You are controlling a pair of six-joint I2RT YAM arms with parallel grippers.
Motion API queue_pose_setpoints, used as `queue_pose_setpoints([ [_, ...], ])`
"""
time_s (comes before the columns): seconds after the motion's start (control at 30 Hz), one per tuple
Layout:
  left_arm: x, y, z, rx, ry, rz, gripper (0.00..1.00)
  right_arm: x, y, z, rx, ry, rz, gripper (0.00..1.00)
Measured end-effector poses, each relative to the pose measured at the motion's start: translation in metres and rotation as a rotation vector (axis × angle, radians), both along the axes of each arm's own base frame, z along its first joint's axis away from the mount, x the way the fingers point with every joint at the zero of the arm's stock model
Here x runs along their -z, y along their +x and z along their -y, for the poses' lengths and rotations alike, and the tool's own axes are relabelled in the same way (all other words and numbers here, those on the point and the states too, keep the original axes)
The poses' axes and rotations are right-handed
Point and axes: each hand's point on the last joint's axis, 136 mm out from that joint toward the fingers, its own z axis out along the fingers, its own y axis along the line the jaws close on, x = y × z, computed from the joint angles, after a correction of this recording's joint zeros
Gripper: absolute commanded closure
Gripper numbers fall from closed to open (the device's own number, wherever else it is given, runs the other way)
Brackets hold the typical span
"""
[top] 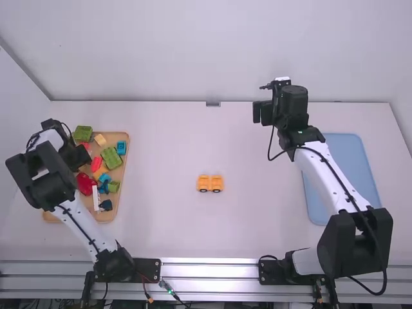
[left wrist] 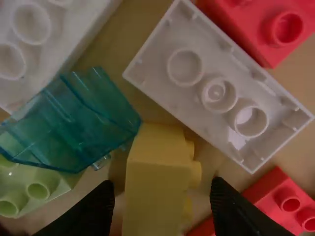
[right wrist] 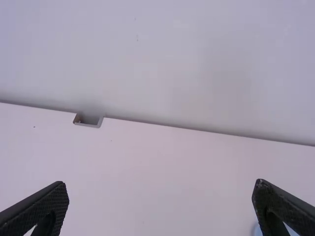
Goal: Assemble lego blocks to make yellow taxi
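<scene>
Joined yellow blocks sit mid-worktop, between wooden tray and blue tray. In the wooden one, my left jaws stand spread astride a yellow brick, crowded by teal and white pieces. My right jaws, spread, hang near the far edge.
</scene>
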Motion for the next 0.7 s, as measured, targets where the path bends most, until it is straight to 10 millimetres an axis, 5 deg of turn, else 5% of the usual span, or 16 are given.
queue_pose_setpoints([
  [0.7, -0.001, 0.001, -0.010, -0.005, 0.053, -0.005, 0.65, 0.001, -0.001, 0.000, -0.002, 0.002, -0.005, 0.01],
])
